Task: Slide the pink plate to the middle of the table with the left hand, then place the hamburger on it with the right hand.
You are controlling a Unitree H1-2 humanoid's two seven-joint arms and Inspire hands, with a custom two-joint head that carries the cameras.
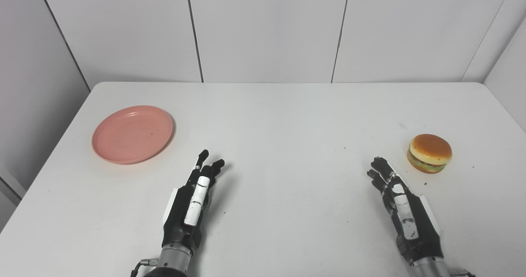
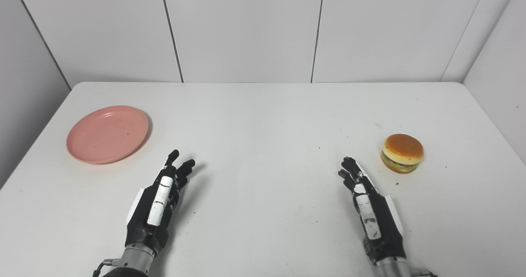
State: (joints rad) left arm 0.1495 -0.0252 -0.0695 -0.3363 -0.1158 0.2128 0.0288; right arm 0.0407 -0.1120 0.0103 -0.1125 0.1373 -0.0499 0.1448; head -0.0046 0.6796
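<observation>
You had both robot hands low at the near edge: the left robot hand [image 1: 193, 205] and right robot hand [image 1: 404, 211] were spread, holding nothing. Farther out, the pink plate [image 1: 132, 134] lay left on the table [image 1: 287, 116], the hamburger [image 1: 429, 153] right. A steep push risked tipping the plate's rim; a loose grasp risked rolling the hamburger.

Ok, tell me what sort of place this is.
Likely a robot test booth, not a kitchen: a bare white table boxed in by plain white panels, with only a pink plate and hamburger.
</observation>
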